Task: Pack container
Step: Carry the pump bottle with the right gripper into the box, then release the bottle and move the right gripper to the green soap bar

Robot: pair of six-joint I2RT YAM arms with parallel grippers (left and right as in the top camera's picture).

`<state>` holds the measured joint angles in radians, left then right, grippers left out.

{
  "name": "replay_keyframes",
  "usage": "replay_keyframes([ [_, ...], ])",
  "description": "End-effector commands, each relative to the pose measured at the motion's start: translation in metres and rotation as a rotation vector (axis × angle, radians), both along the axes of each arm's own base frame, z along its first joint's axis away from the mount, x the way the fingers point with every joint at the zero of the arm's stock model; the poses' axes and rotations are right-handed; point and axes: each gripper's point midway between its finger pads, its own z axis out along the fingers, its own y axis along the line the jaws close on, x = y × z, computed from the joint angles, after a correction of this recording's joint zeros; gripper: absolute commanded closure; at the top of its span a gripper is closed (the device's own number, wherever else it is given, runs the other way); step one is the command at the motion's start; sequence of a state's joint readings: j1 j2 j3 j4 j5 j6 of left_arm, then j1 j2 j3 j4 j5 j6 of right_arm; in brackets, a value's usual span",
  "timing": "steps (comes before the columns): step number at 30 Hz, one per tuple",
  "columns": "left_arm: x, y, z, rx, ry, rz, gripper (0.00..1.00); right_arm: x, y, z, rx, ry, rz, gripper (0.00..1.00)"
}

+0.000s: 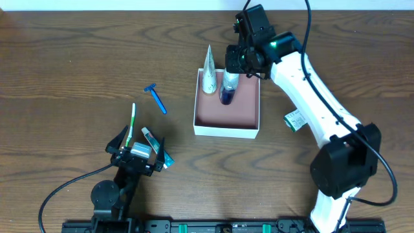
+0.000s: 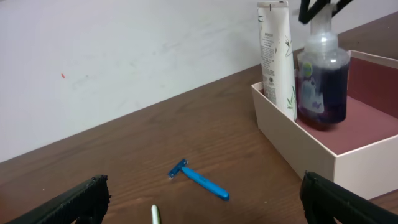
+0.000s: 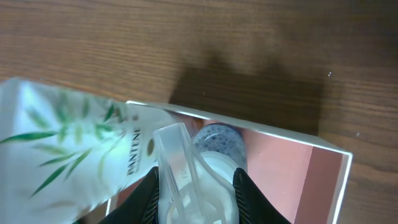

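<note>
The container (image 1: 226, 131) is a square white box with a pinkish-brown inside, at mid-table. A white Pantene tube (image 1: 209, 71) stands in its far left corner. A clear pump bottle of purple liquid (image 1: 227, 90) stands next to the tube. My right gripper (image 1: 234, 65) is shut on the bottle's clear pump top (image 3: 186, 174), a finger on each side. In the right wrist view (image 3: 198, 193) the tube (image 3: 68, 143) and the box rim (image 3: 336, 168) also show. My left gripper (image 1: 137, 152) is open and empty near the table's front. It also shows in the left wrist view (image 2: 204, 190).
A blue razor (image 1: 155, 98) (image 2: 199, 179) lies left of the container. A green-and-white toothbrush (image 1: 132, 123) and a small toothpaste tube (image 1: 155, 147) lie by my left gripper. A small green-and-white packet (image 1: 294, 121) lies right of the container.
</note>
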<state>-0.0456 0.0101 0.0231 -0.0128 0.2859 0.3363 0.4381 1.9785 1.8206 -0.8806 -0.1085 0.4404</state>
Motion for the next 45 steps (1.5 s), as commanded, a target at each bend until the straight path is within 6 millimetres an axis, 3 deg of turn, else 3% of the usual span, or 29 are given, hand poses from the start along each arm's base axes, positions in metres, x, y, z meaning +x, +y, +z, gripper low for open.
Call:
replay_keyframes([
  [1,-0.001,-0.001,-0.016,-0.008,0.048,-0.010,0.02,0.005,0.007,0.002,0.012,-0.015,-0.006,0.86],
  [17,-0.001,-0.001,-0.016,-0.008,0.048,-0.010,0.02,0.007,0.025,0.005,0.016,-0.056,0.036,0.82],
  [19,-0.001,-0.001,-0.016,-0.008,0.048,-0.010,0.02,0.006,0.025,0.004,0.014,-0.056,0.040,0.69],
  [22,-0.001,-0.001,-0.016,-0.008,0.048,-0.010,0.02,0.006,0.025,0.004,0.011,-0.055,0.046,0.40],
  [25,-0.001,-0.001,-0.016,-0.008,0.048,-0.010,0.02,0.005,0.025,0.004,0.014,-0.053,0.048,0.19],
  [32,-0.001,-0.001,-0.016,-0.008,0.048,-0.010,0.02,0.002,0.030,0.013,0.040,-0.061,0.079,0.04],
  [35,-0.001,-0.001,-0.016,-0.008,0.048,-0.010,0.02,-0.001,0.027,0.033,0.052,-0.092,0.079,0.02],
  [39,-0.001,-0.001,-0.016,-0.008,0.048,-0.010,0.02,-0.009,0.013,0.081,0.065,-0.173,0.084,0.01],
  [43,-0.001,-0.001,-0.016,-0.008,0.048,-0.010,0.02,-0.027,-0.020,0.132,0.019,-0.255,0.051,0.01],
  [45,-0.001,-0.001,-0.016,-0.008,0.048,-0.010,0.02,-0.036,-0.043,0.148,-0.031,-0.281,0.013,0.01],
])
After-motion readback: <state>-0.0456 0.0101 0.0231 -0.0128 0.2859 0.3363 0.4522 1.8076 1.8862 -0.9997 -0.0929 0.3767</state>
